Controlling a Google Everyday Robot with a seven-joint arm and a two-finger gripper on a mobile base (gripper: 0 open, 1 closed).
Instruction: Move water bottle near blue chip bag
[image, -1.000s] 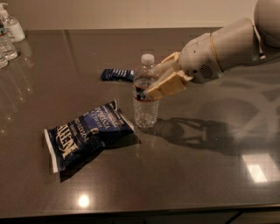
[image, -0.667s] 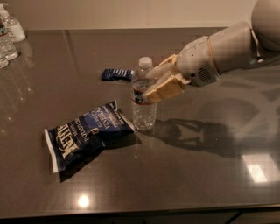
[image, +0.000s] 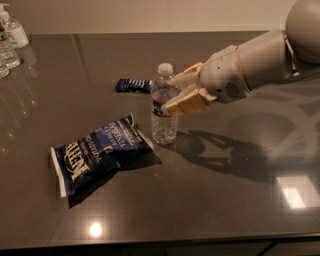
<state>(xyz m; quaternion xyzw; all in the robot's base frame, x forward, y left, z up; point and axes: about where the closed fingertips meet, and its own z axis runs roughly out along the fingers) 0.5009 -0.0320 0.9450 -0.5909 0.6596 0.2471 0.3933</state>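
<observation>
The water bottle (image: 164, 127) is clear and ribbed with a white cap. It stands upright on the dark table, just right of the blue chip bag (image: 97, 152), which lies flat with white lettering. The bag's right corner is close to the bottle's base. My gripper (image: 172, 94) comes in from the right at the bottle's label height. Its tan fingers (image: 187, 102) sit one in front of and one behind the bottle's upper body, opening around it.
A small dark blue flat packet (image: 132, 85) lies behind the bottle. A white-topped pump bottle (image: 14, 29) and small clear bottles (image: 7, 52) stand at the far left corner. The table's front edge (image: 160, 240) runs along the bottom.
The gripper has opened but stays around the bottle, and the bottle stands in the same spot beside the bag.
</observation>
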